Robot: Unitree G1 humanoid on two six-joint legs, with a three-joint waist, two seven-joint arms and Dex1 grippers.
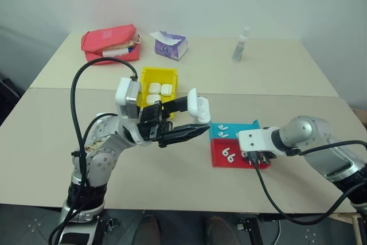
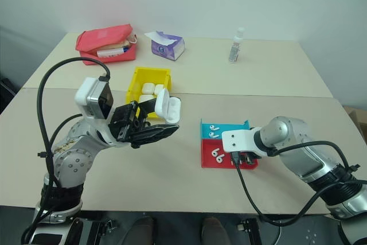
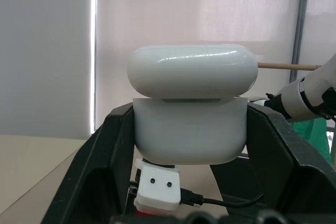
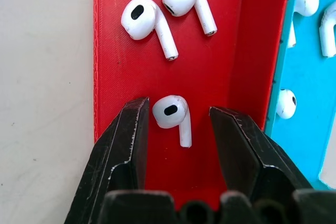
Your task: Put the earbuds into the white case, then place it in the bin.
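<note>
White and glossy, a tiny stemmed plastic earbud (image 4: 170,116) lies on the floor of the shallow red plastic tray (image 4: 231,51), straight between the two black fingers of the right gripper (image 4: 176,124); those fingers stand partly open, one on each side of it, holding nothing, with the bud's head close beside one finger and more room on the other side; its stem, the long axis, runs roughly along the fingers' own line and points back toward the wrist, so a squeeze would, I judge, catch the bulb across its width; a small shift to centre it looks wise first. Two more earbuds (image 4: 157,17) lie further into the red tray, well clear of the fingers; others rest in the shallow teal plastic tray (image 1: 215,131) touching the red tray's far side. To the left of the red tray, raised above the pale worktop (image 1: 51,142), the left gripper (image 1: 198,120) clamps the small glossy white rounded case (image 3: 189,129) by its body, lid flipped open; beyond it, further from the red tray, stands the small bright yellow open-topped plastic bin (image 1: 150,74), already holding white cases. The right arm is plainly the nearer to the earbuds.
</note>
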